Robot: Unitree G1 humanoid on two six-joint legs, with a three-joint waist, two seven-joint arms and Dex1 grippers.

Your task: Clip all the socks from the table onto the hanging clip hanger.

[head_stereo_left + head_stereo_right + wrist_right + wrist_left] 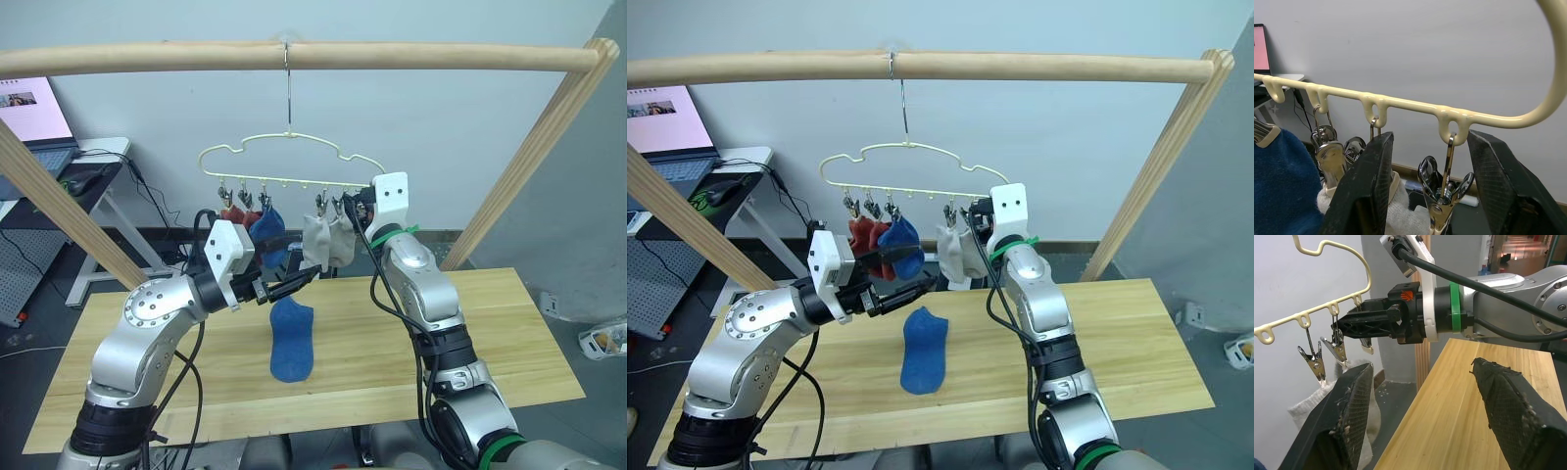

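We're judging 1 soft blue knit sock (292,341) limp, light; pinching cuff, 12 o'clock end. Left gripper (312,276), right gripper (1432,193) both spread, empty.

Pale wood plank table (490,333) — one blue sock (291,341) lies flat near its middle, seemingly alone.

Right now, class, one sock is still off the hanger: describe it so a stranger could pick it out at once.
Start at the long pale wooden table under the clip hanger. Near its middle, between the robot's two arms, one blue sock lies flat on the planks. Unlike the red, blue and grey socks hanging from clips, it is the sock on the tabletop.
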